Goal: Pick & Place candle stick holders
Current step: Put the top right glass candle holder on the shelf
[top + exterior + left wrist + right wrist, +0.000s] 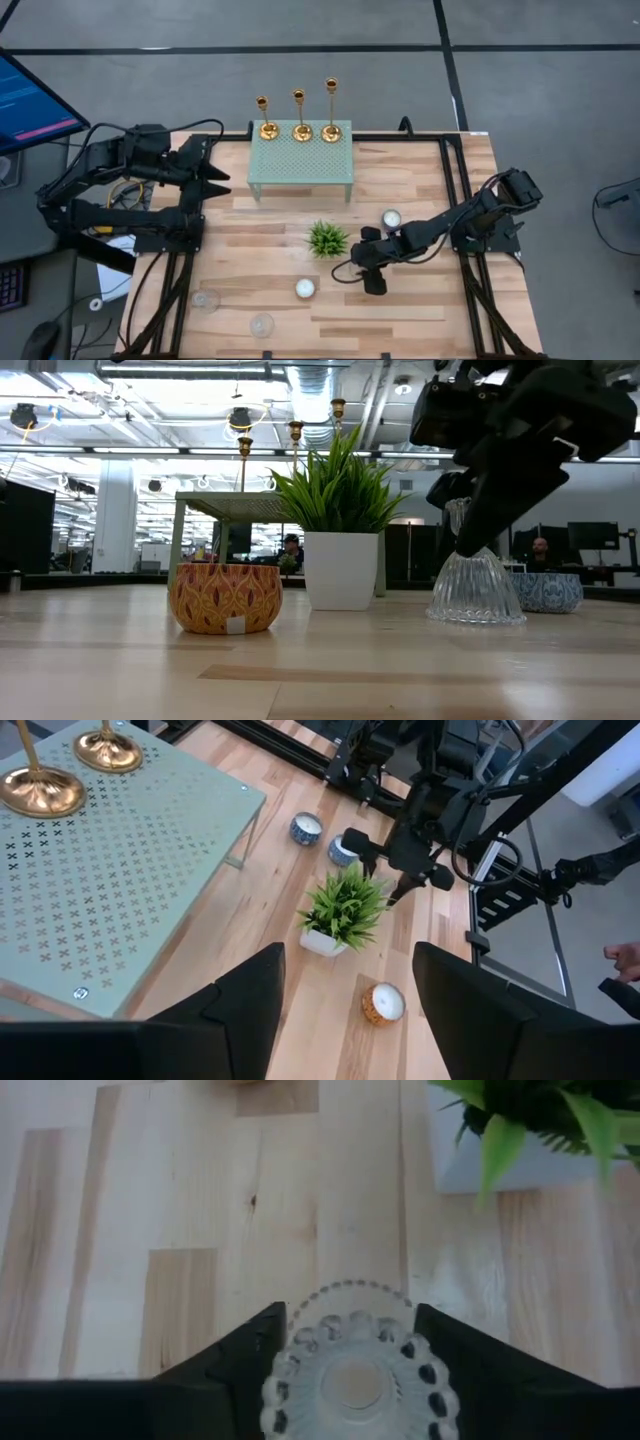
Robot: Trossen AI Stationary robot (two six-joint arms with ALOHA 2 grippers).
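Three gold candle stick holders stand by their round bases on a pale green perforated stand at the table's far middle; two bases show in the left wrist view. My left gripper waits open at the table's left, well off them. My right gripper is low over the table's near middle, pointing steeply down. It is open, with a finger on each side of a clear glass holder that stands on its flared base. My right gripper comes at the glass holder's narrow top from above, slanting in from the table's right. Its fingers flank that top. I cannot tell whether they touch it. The holder stands upright on the table.
A small potted plant stands just left of my right gripper. An orange patterned candle jar and a blue patterned one sit nearby. Two clear glass cups lie near the front left. A person's hand shows beyond the table.
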